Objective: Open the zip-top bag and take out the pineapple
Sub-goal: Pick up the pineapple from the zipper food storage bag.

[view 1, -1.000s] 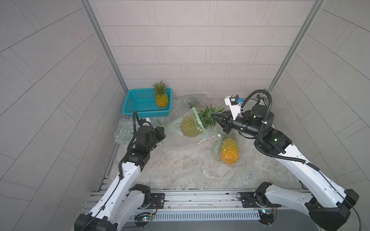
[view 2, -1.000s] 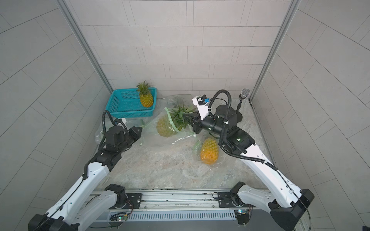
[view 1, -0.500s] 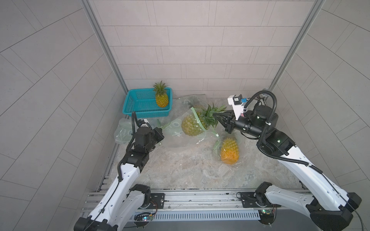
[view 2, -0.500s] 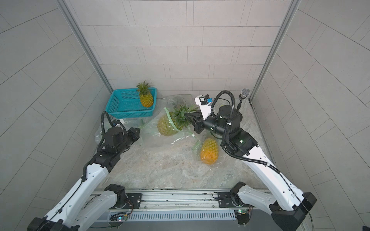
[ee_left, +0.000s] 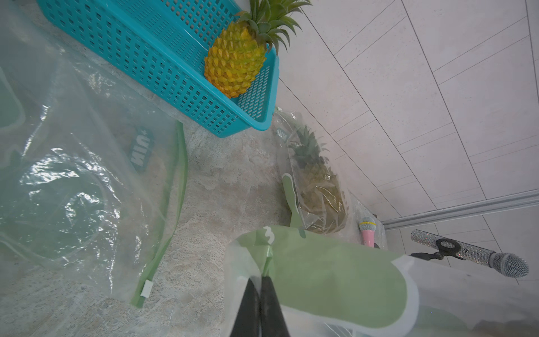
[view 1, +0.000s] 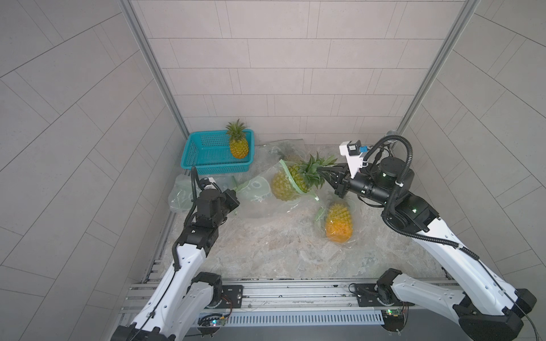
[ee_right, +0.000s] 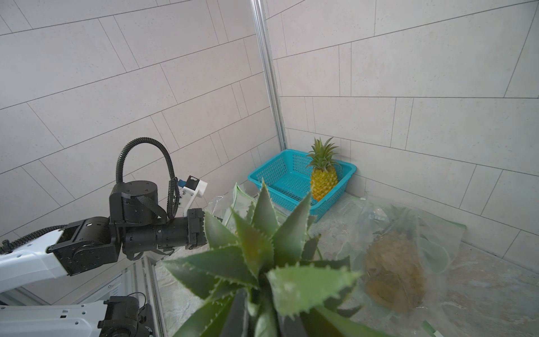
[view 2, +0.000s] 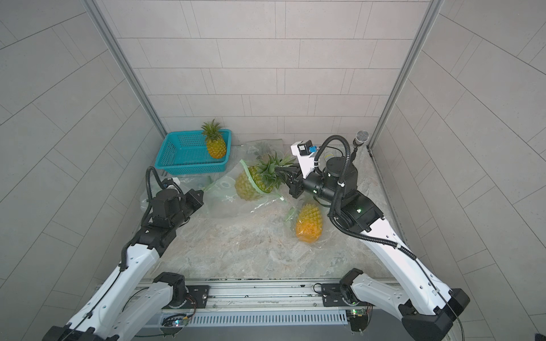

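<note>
Pineapple [view 1: 295, 178] crown clamped by right gripper [view 1: 326, 177] — left gripper [ee_left: 260, 280] pinching zip-top bag [ee_left: 335, 274], clear only from left wrist.

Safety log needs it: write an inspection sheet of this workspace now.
Surface: marbled table, no spills seen.
Job's things: pineapple half out of open bag, crown outside.
Clutter: basket holding a standing spare pineapple; front bagged pineapple; back bagged pineapple; empty bag; mics.
Grippers: left gripper shut on bag; right gripper shut on pineapple's crown.
Cables: hoses arch over both wrists, snagging nothing.
Surroundings: tiled walls on three sides.
</note>
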